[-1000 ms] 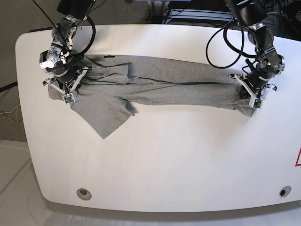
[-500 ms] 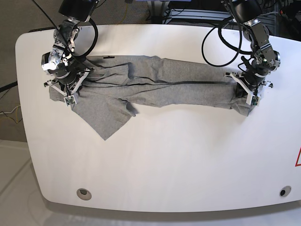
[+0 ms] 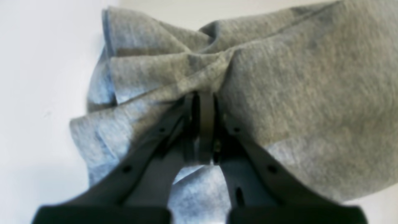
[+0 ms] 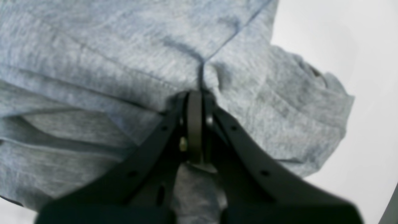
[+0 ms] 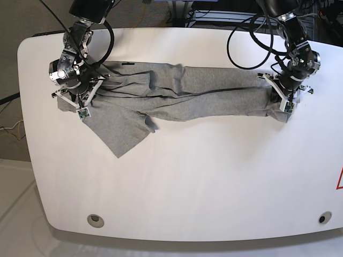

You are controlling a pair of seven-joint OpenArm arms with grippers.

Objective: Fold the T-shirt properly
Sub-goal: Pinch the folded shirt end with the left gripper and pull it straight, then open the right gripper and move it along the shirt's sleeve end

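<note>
The heather-grey T-shirt point(image 5: 182, 96) lies stretched in a long band across the far half of the white table point(image 5: 187, 182), with a sleeve flap hanging toward the front left. No lettering shows. My left gripper point(image 5: 281, 101) is shut on the bunched right end of the shirt; in the left wrist view the jaws point(image 3: 203, 102) pinch gathered folds point(image 3: 279, 77). My right gripper point(image 5: 80, 99) is shut on the left end; in the right wrist view the jaws point(image 4: 196, 99) clamp the cloth point(image 4: 108, 62).
Black cables point(image 5: 252, 37) loop over the table's far edge behind both arms. Two round holes sit near the front edge, at the left point(image 5: 96, 219) and right point(image 5: 322, 218). A red mark point(image 5: 340, 179) shows at the right edge.
Both grippers moved only slightly, still holding the shirt ends. The stretched band shifted with them and now sags slightly in the middle.
</note>
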